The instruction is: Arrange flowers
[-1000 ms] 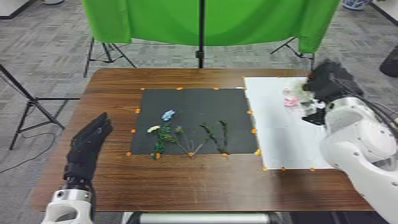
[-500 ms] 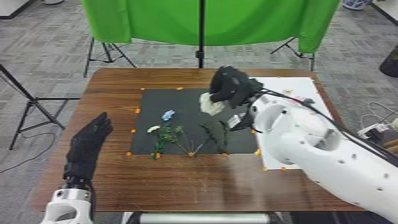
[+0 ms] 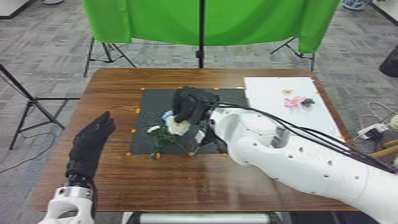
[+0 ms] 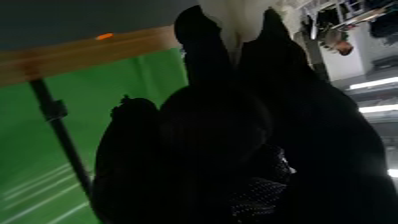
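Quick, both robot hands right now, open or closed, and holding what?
Left robot hand: open, holding nothing.
Right robot hand: closed on a white flower.

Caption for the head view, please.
Right hand holding a white flower over the black mat; pink flower on the white sheet, left hand at the table's left.

Head cam faces down, wrist's close, both w/ green cloth [image 3: 147, 22].

White flower [image 3: 178, 127] pinched in robot hand [image 3: 192, 104]; pink flower [image 3: 293, 102] on white sheet [image 3: 284, 130]; greenery [image 3: 161, 142] on mat [image 3: 156, 101]
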